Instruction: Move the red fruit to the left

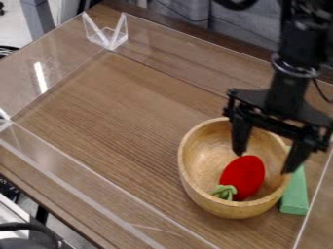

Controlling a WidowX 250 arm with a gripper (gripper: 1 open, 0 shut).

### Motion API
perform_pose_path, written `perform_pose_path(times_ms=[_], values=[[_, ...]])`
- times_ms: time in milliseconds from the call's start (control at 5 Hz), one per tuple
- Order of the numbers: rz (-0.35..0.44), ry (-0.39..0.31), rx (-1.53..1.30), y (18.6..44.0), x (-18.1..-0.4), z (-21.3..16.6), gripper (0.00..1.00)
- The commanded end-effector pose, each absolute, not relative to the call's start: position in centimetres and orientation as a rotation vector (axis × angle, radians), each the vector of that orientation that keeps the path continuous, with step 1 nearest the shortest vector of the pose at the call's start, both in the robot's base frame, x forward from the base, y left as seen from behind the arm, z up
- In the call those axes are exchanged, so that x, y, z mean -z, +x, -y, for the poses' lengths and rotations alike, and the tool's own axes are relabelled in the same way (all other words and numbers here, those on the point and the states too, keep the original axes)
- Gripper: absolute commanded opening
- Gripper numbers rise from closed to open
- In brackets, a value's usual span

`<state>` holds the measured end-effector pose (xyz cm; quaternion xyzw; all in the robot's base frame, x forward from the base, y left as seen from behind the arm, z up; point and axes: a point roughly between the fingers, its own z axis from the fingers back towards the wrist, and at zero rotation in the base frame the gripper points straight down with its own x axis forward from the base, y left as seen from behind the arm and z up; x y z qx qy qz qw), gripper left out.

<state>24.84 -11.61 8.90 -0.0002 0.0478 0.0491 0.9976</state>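
The red fruit (242,175) is a small matte oval with a green stem at its lower left. It lies inside a round wooden bowl (203,159) at the right of the table. My black gripper (275,149) points down over the bowl, open, its two fingers straddling the space just above and behind the fruit. One fingertip (239,144) hangs above the bowl's inside, the other sits near the bowl's right rim. Nothing is between the fingers, and I cannot tell whether they touch the fruit.
A flat light-green block (297,188) lies against the bowl's right side. Clear acrylic walls (53,73) border the wooden table (117,117), with a clear bracket (105,32) at the far left corner.
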Motion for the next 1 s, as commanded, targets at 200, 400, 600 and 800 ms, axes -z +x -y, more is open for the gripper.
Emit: perform_pose_path(times_ms=[200,400,600,800], values=[[-0.050,0.015,-0.109,24.7,-9.2,11.3,1.00],[-0.040,0.025,-0.167,24.7,-9.5,10.6,1.00],[-0.024,0.032,-0.133,24.3,-8.2,10.3,1.00],[0.018,0.030,-0.075,24.0,-7.4,10.3,1.00]])
